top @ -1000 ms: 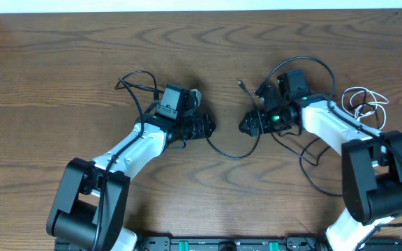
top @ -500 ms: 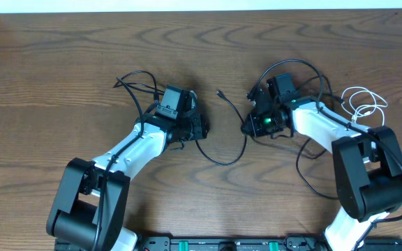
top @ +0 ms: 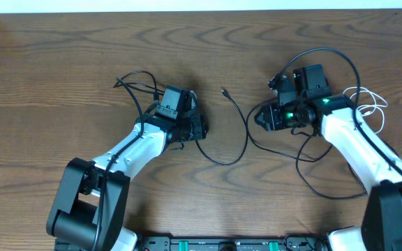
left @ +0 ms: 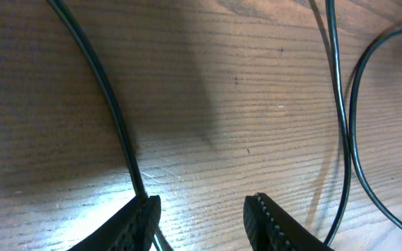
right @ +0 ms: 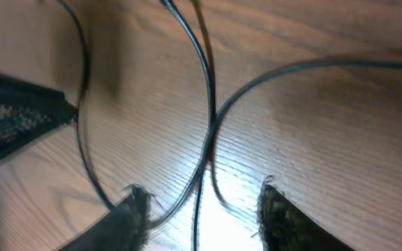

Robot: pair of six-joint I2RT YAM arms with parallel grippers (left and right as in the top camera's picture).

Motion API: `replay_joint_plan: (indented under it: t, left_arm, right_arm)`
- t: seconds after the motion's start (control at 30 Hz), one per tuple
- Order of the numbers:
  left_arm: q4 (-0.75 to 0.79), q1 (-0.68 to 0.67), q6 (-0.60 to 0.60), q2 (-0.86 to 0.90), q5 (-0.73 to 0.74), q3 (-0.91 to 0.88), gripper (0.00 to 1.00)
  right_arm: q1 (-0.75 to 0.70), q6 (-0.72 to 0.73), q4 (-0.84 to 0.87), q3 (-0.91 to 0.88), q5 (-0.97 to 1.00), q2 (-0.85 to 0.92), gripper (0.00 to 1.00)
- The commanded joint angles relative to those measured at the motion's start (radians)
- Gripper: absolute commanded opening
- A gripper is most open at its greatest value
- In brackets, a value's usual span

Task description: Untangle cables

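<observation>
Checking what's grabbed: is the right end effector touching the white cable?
Apart. Overhead, the white cable lies by the right arm's far side, well clear of the right end effector.

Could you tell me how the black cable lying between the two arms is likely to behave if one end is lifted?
The black cable lies in loose curves on the table, so it is probably floppy and would drape rather than hold shape. It looks thin, so likely light. Its small plug end may trail and snag other loops.
</observation>
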Motion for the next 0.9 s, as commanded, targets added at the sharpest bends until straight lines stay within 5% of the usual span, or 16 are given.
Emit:
replay_joint_plan:
  t: [0.0, 0.1, 0.2, 0.47, 0.87]
  left_arm:
    - [-0.003, -0.002, 0.006, 0.013, -0.015, -0.007, 0.44]
    - [-0.006, -0.002, 0.005, 0.013, -0.053, -0.007, 0.34]
    - [-0.014, -0.002, -0.010, 0.013, -0.102, -0.008, 0.27]
    - [-0.033, -0.002, -0.033, 0.014, -0.151, -0.009, 0.08]
    - [-0.033, -0.002, -0.074, 0.014, -0.151, -0.014, 0.08]
  right_arm:
    - [0.039, -0.021, 0.005, 0.007, -0.008, -0.020, 0.28]
    - [0.074, -0.021, 0.017, 0.006, -0.007, -0.002, 0.15]
    - [0.105, -0.008, 0.037, 0.006, -0.007, 0.029, 0.13]
    - [0.151, 0.011, 0.127, 0.006, -0.003, 0.159, 0.44]
    - [0.144, 0.096, 0.142, 0.006, 0.219, 0.264, 0.49]
